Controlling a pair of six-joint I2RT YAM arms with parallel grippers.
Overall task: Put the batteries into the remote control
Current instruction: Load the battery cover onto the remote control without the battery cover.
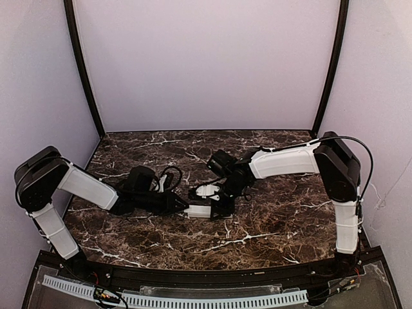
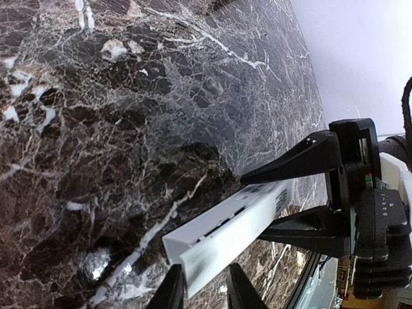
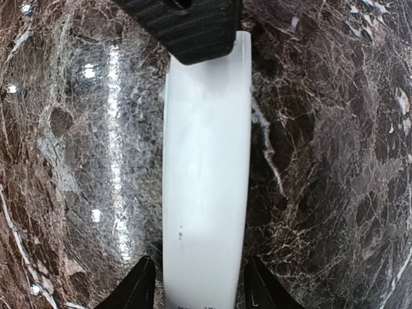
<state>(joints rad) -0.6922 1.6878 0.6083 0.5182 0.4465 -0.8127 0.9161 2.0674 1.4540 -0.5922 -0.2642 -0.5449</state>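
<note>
The remote control (image 1: 199,210) is a slim white bar at the table's middle, between both grippers. My left gripper (image 1: 182,207) is closing on its left end; in the left wrist view the fingers (image 2: 172,291) stand on both sides of the bar (image 2: 225,232). My right gripper (image 1: 222,207) is part open around the other end; its black fingers (image 2: 302,158) show above and below the bar. In the right wrist view the bar (image 3: 206,161) runs up between my fingertips (image 3: 136,286) to the left gripper's ribbed pad (image 3: 187,26). A dark slit shows along the bar. No batteries are in view.
The dark marble table (image 1: 270,219) has purple walls behind and at both sides, with black corner posts (image 1: 84,71). A small white piece (image 1: 207,190) just behind the remote is part of my right gripper. A white toothed strip (image 1: 193,299) runs along the near edge.
</note>
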